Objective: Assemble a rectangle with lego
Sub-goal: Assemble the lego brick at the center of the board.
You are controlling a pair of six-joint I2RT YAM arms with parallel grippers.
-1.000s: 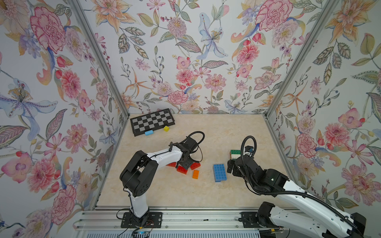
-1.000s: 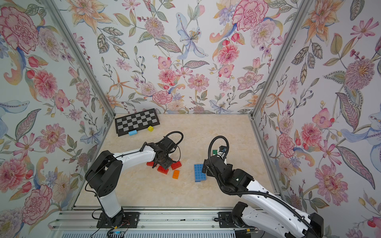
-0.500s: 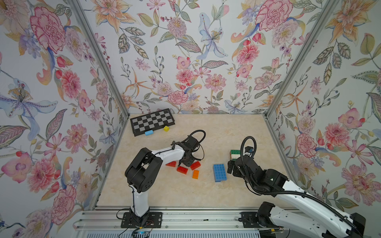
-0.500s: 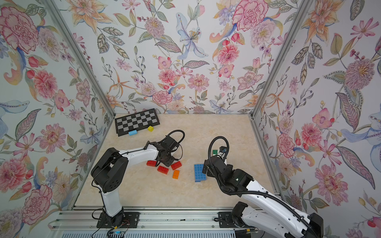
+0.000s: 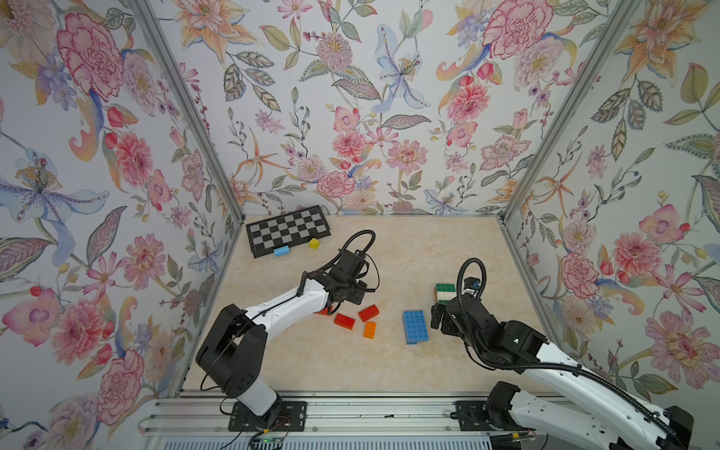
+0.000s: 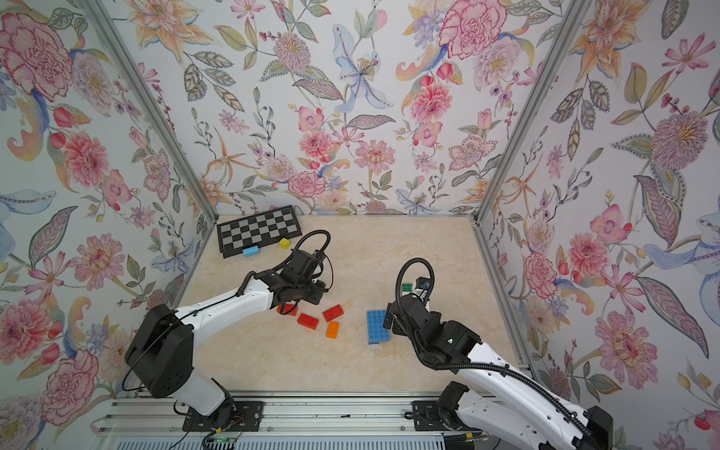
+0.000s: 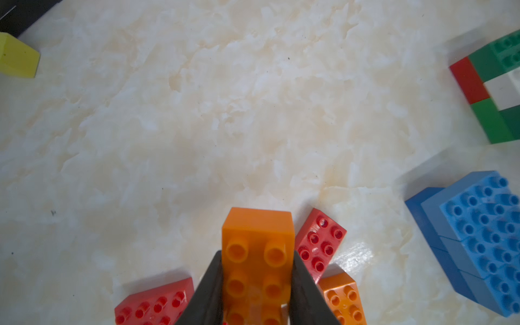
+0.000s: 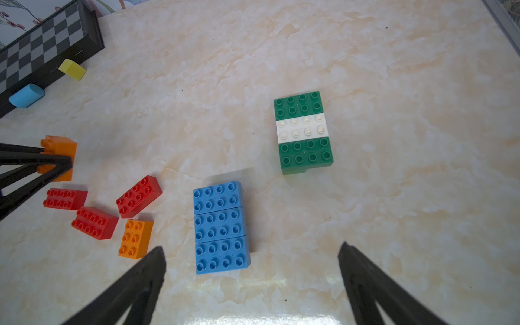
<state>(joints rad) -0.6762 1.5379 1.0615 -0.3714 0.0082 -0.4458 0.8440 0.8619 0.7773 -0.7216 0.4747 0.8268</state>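
Over the pale marble-look tabletop (image 5: 331, 362), the left gripper (image 7: 256, 253) is clamped on an orange studded plastic brick (image 7: 257, 225), beside three loose red bricks (image 8: 94, 222) and another orange brick (image 8: 135, 239). The right gripper (image 8: 251, 249) hangs with jaws wide apart just beside a flat blue brick slab (image 8: 221, 225), near a green-and-white slab (image 8: 302, 130).

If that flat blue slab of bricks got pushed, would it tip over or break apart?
The blue slab lies low and wide, so it should slide rather than tip. A second blue layer shows beneath its three top bricks, likely locking them together. The table looks glossy, so it may skid easily.
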